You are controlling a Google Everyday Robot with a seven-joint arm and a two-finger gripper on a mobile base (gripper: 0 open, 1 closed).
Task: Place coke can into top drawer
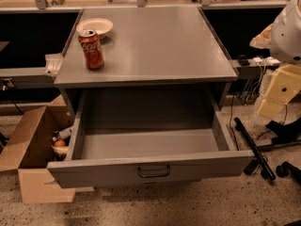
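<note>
One grey table [160, 46] fills most of the view, and its top drawer [150, 145] stands pulled well out toward six o'clock, bare inside, with a dark bar handle [154, 172] at the middle of the front panel. The tabletop overhangs the rear of that drawer, so I reckon only the front stretch is open from above. A descent begun too far back could knock the load against the table's edge. Down at eight o'clock an open cardboard box [33, 140] sits on the floor beside the drawer with odds and ends inside. The robot's end effector [276, 95] hangs off the table at three o'clock, well apart from everything on top, and it is open. A white bowl [95, 27] rests at the table's eleven o'clock corner. The coke can [91, 49] stands upright just in front of it, close to the nine o'clock edge. That, to my mind, is the danger. A reach carried too far would shove the bowl, and a sideways nudge could tip the can over the edge toward the box. A black rod [251, 149] lies on the floor at four o'clock, clear of the path.
</note>
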